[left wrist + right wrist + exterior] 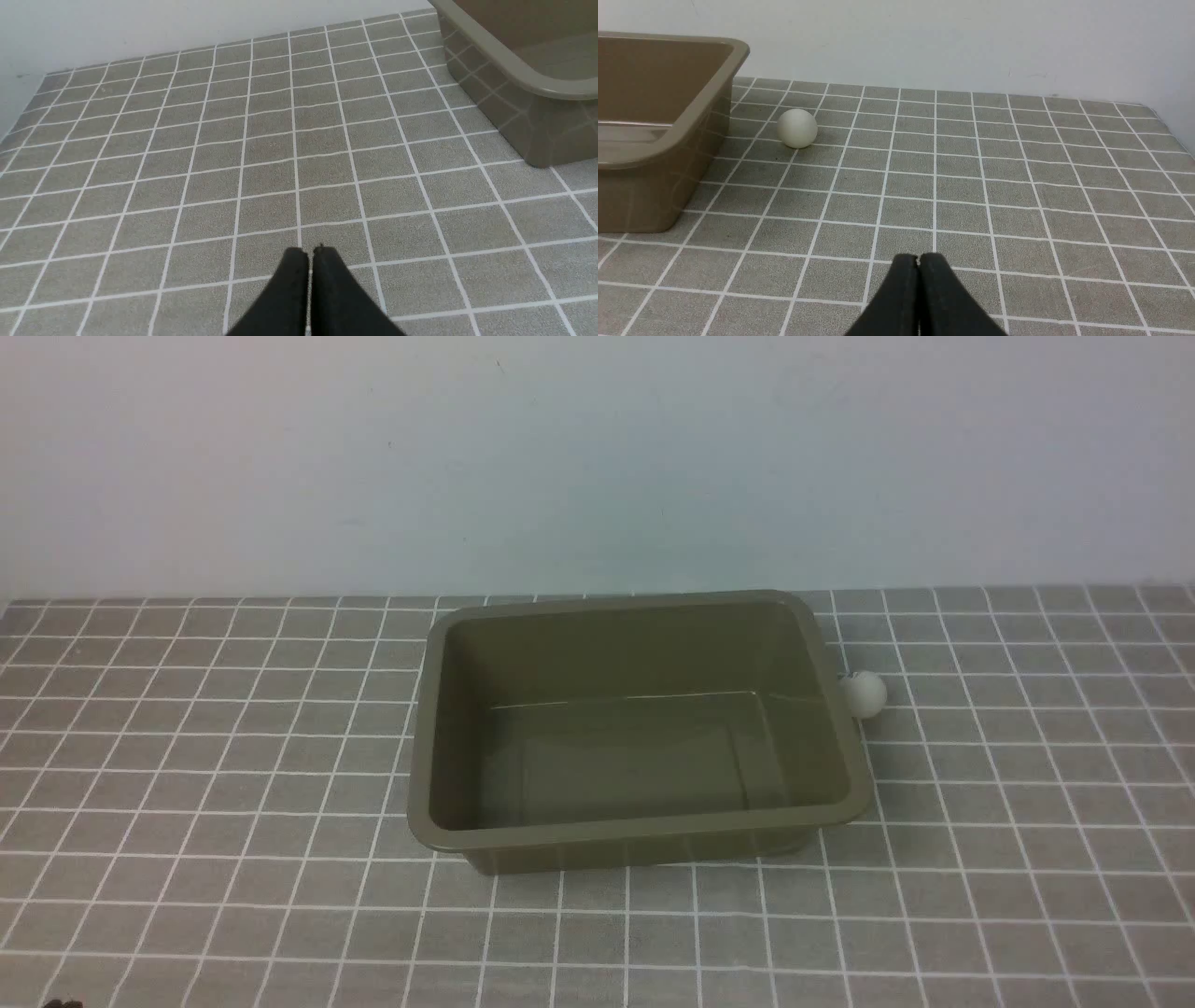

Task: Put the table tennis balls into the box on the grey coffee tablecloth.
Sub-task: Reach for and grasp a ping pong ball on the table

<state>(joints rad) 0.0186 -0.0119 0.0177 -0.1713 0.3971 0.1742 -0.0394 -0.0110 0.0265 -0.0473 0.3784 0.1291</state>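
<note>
The olive-green box (429,775) stands in the middle of the grey coffee tablecloth (187,756), with nothing inside. One white table tennis ball (863,694) lies on the cloth against the box's right side; it also shows in the right wrist view (797,128), beside the box (691,112). My left gripper (310,252) is shut and holds nothing, low over the cloth to the left of the box (504,65). My right gripper (918,259) is shut and holds nothing, over the cloth nearer than the ball and to its right. Neither gripper shows in the front view.
A pale wall (597,457) rises behind the cloth's far edge. The cloth's right edge shows in the right wrist view (1174,130).
</note>
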